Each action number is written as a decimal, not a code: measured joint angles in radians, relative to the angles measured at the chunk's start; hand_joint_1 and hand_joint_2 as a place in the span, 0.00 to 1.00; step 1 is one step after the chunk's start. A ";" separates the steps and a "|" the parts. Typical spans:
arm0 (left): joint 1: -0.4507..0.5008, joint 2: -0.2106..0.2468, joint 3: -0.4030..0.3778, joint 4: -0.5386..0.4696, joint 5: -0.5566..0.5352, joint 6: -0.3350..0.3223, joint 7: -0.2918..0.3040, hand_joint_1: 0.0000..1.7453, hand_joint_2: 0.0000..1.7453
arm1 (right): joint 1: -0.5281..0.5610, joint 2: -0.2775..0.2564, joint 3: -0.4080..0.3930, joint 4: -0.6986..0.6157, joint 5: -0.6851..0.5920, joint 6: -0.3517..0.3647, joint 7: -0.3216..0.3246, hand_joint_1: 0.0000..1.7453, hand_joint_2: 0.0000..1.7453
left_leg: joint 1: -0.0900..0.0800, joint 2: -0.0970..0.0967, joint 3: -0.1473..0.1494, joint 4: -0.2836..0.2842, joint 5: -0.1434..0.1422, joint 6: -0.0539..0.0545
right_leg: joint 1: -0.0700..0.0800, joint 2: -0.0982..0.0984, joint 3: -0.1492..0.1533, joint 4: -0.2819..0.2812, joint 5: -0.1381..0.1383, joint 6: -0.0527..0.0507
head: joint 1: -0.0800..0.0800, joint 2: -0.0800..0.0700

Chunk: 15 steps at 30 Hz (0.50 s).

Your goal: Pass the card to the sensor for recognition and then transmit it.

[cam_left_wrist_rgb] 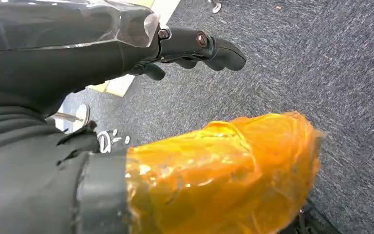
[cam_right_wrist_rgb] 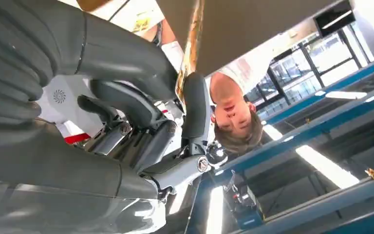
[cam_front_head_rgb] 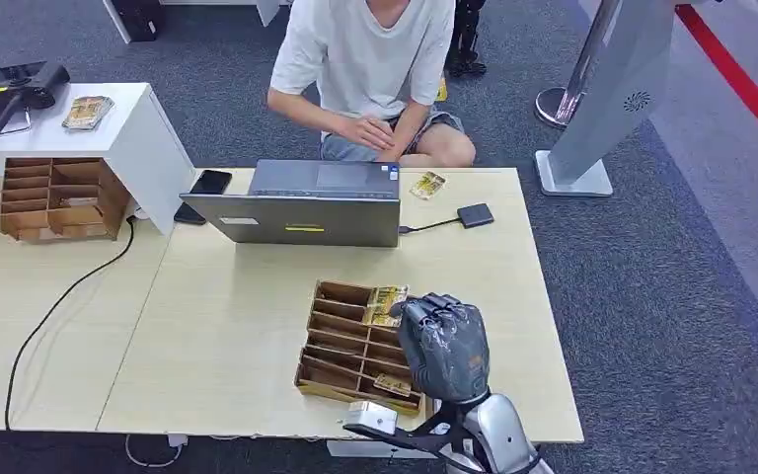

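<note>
A pale wooden bench point(cam_front_head_rgb: 257, 326) stands on dark grey carpet, with a blue-framed glazed hall behind it in the right wrist view.

Nearest, the right hand point(cam_front_head_rgb: 442, 346), grey and wrapped in glossy clear film, hovers over the near right side of a slotted wooden card rack point(cam_front_head_rgb: 341, 348). In the right wrist view its thumb and a dark finger point(cam_right_wrist_rgb: 196, 105) appear to pinch the thin edge of a gold-printed card point(cam_right_wrist_rgb: 189, 53), so I judge this as the pick-up, with scanning and handing over not yet done. The rack's narrow slots hold cards on edge, which suits a pinch from above; one more gold-patterned card sits in its near right slot.

The left hand point(cam_left_wrist_rgb: 195, 46) hangs over the carpet, fingers loosely curled on nothing, beside an orange film-wrapped part; it seems idle.

Beyond the rack stands a grey laptop point(cam_front_head_rgb: 306, 202), lid back toward the robot, screen toward the seated person point(cam_front_head_rgb: 365, 59). A small dark square sensor point(cam_front_head_rgb: 475, 214) lies flat, cabled to the laptop, where a card can be laid on it. A loose card point(cam_front_head_rgb: 426, 185) lies just beyond. Far left, a second wooden rack point(cam_front_head_rgb: 59, 197) sits under a white stand point(cam_front_head_rgb: 109, 123).
</note>
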 joint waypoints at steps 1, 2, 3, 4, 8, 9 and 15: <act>0.000 0.000 0.000 0.000 0.000 0.000 0.000 0.00 0.00 | 0.002 0.003 -0.005 -0.005 -0.001 0.000 -0.006 1.00 1.00 | 0.000 0.000 0.000 0.000 0.000 0.000 | 0.000 0.000 0.000 0.000 0.000 0.000 | 0.000 0.000; 0.000 0.000 0.000 0.000 0.000 0.000 0.000 0.00 0.00 | 0.004 0.005 -0.010 -0.009 -0.002 0.000 -0.011 1.00 1.00 | 0.000 0.000 0.000 0.000 0.000 0.000 | 0.000 0.000 0.000 0.000 0.000 0.000 | 0.000 0.000; 0.000 0.000 0.000 0.000 0.000 0.000 0.000 0.00 0.00 | 0.006 0.008 -0.014 -0.011 -0.002 0.000 -0.014 1.00 1.00 | 0.000 0.000 0.000 0.000 0.000 0.000 | 0.000 0.000 0.000 0.000 0.000 0.000 | 0.000 0.000; 0.000 0.000 0.000 0.000 0.000 0.000 0.000 0.00 0.00 | 0.009 0.011 -0.017 -0.015 -0.002 0.000 -0.021 1.00 1.00 | 0.000 0.000 0.000 0.000 0.000 0.000 | 0.000 0.000 0.000 0.000 0.000 0.000 | 0.000 0.000; 0.000 0.000 0.000 0.000 0.000 0.000 0.000 0.00 0.00 | 0.018 0.026 -0.034 -0.027 -0.008 0.000 -0.043 1.00 1.00 | 0.000 0.000 0.000 0.000 0.000 0.000 | 0.000 0.000 0.000 0.000 0.000 0.000 | 0.000 0.000; 0.000 0.000 0.000 0.000 0.000 0.000 0.000 0.00 0.00 | 0.019 0.030 -0.039 -0.029 -0.011 0.000 -0.046 1.00 1.00 | 0.000 0.000 0.000 0.000 0.000 0.000 | 0.000 0.000 0.000 0.000 0.000 0.000 | 0.000 0.000; 0.000 0.000 0.000 0.000 -0.003 0.000 0.000 0.00 0.00 | 0.017 0.042 -0.049 -0.035 -0.026 0.000 -0.050 1.00 1.00 | 0.000 0.000 0.000 0.000 0.000 0.000 | 0.000 0.000 0.000 0.000 0.000 0.000 | 0.000 0.000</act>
